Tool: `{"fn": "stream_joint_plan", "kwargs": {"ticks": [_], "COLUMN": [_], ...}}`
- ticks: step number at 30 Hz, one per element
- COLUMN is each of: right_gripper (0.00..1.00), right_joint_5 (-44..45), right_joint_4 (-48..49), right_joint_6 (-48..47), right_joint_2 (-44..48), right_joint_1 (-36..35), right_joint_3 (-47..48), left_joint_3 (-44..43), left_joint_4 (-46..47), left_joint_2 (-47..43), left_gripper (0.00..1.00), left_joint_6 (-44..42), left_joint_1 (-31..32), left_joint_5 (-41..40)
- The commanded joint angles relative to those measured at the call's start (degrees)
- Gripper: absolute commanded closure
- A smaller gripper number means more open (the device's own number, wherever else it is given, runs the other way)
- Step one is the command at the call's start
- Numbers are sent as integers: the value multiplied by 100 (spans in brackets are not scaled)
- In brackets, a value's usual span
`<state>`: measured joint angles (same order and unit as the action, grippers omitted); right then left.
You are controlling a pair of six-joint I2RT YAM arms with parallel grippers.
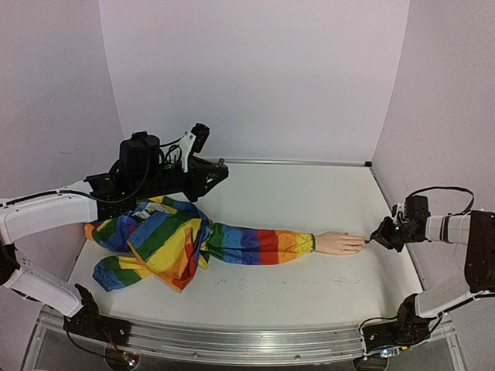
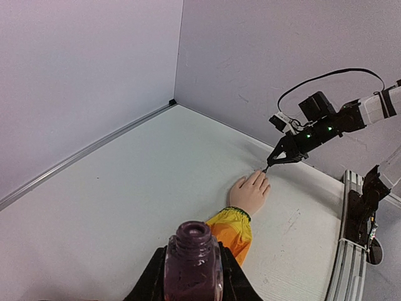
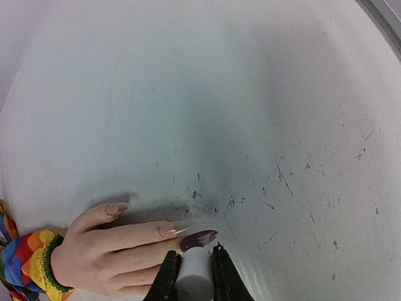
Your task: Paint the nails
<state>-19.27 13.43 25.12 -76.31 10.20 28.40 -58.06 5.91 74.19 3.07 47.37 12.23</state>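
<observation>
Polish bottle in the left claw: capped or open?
Open: the polish bottle shows a bare neck, no cap, gripped in the left claw.

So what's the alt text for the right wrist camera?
A pale mannequin hand in a rainbow cuff lies on a scuffed white table, one nail painted dark purple, two others bare peach. At the bottom edge, the end effector grips a white cylinder beside the painted nail.

Left arm: runs from its base up the left side, forearm turned rightward. Left claw (image 1: 215, 170) held about level, fingers clamped on a dark purple bottle (image 2: 193, 266).

Right arm: folded at the right edge, wrist pointing left. Right claw (image 1: 377, 236) low, angled downward, fingers closed on a white handle (image 3: 193, 276).
</observation>
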Motion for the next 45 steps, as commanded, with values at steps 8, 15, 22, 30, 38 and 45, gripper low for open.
{"fn": "stream_joint_plan", "kwargs": {"ticks": [8, 15, 22, 30, 38, 45], "right_gripper": [100, 100, 100, 100, 100, 100], "right_joint_5": [440, 427, -78, -91, 105, 394], "right_joint_4": [-83, -135, -53, 33, 21, -11], "right_joint_6": [95, 95, -21, -79, -39, 33], "right_joint_2": [89, 323, 297, 63, -59, 25], "right_joint_1": [-36, -34, -35, -38, -35, -40], "right_joint_3": [46, 30, -2, 24, 51, 49], "left_joint_3": [-108, -92, -124, -123, -113, -90], "left_joint_4": [217, 219, 218, 209, 211, 209], "left_joint_2": [-166, -203, -142, -168, -188, -238], "left_gripper": [100, 100, 100, 100, 100, 100], "left_joint_6": [-17, -33, -1, 16, 27, 3], "left_joint_1": [35, 35, 35, 39, 35, 35], "left_joint_5": [-28, -45, -2, -10, -25, -45]}}
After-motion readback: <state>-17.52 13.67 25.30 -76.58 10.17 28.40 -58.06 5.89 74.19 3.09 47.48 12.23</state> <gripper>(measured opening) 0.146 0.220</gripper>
